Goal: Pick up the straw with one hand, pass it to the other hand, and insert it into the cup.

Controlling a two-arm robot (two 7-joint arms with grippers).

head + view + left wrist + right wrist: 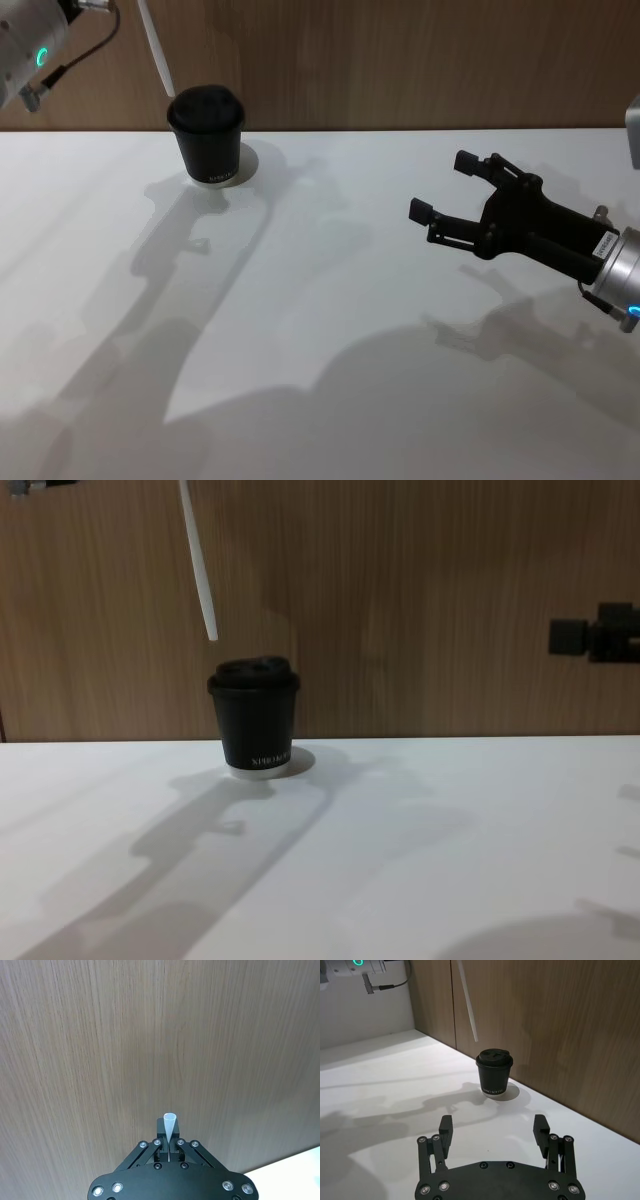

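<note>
White straw, head view: we see the straw (157, 50) slanting down toward the black paper cup (207, 135), its tip just above the lid (205, 103).
Right gripper, head view: the right gripper (443, 186) hovers over the table (330, 330), jaws wide and empty, well apart from the cup. We judge it is keeping the approach free.
Left gripper, left wrist view: the left gripper (170, 1142) is pinched on the straw (170, 1125), leaving the long part free to reach down.
Cup, right wrist view: the cup (494, 1072) stands upright near the wood wall (560, 1025), the straw tip apart from the lid.
Alignment, chest view: the tip (211, 630) hangs over the lid's left edge; we judge it needs a small shift before lowering.
</note>
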